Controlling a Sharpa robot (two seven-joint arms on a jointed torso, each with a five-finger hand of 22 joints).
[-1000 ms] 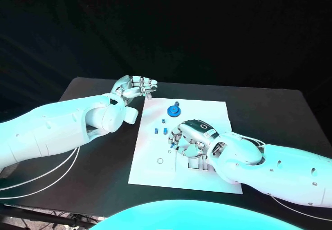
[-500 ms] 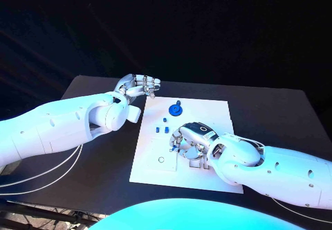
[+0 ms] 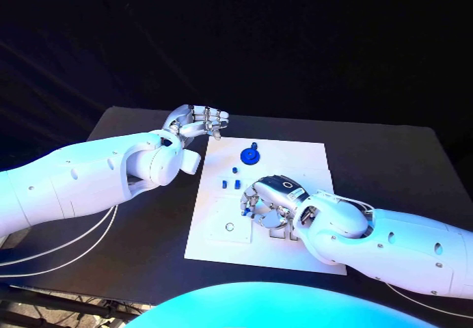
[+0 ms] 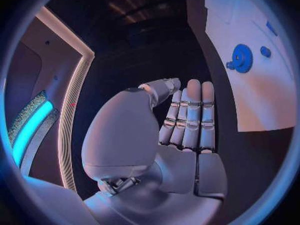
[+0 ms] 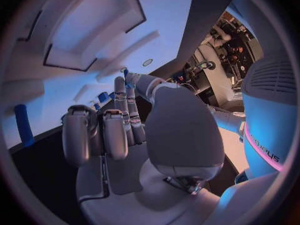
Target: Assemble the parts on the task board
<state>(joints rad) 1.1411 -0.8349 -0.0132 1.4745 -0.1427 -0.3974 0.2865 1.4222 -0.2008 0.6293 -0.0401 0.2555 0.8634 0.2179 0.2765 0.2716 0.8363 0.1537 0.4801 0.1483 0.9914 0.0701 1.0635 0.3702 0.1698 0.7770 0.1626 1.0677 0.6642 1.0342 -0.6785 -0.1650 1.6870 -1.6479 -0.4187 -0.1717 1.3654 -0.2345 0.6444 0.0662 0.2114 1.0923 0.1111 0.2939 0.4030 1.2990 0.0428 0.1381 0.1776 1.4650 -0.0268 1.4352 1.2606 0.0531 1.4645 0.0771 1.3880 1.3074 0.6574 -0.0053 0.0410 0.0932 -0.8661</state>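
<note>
The white task board (image 3: 296, 160) lies mid-table. A blue gear (image 3: 249, 156) stands near its far edge, with small blue parts (image 3: 231, 183) a little nearer. My right hand (image 3: 268, 203) hovers low over the board's middle, fingers curled down. In the right wrist view my right hand (image 5: 144, 135) brings its thumb and two fingertips together on a small blue part (image 5: 126, 75); a blue peg (image 5: 24, 125) lies on the board (image 5: 162, 5). My left hand (image 3: 197, 123) is raised beside the board's far left corner, and in the left wrist view that left hand (image 4: 169, 145) is empty, fingers straight, with the gear (image 4: 240, 58) beyond.
Rectangular recesses (image 3: 281, 234) sit in the board just under my right wrist, and a small ring hole (image 3: 230, 227) lies near the board's left edge. Black table (image 3: 147, 225) surrounds the board on all sides.
My right hand has settled a little lower over the board's middle. The left hand has hardly moved.
</note>
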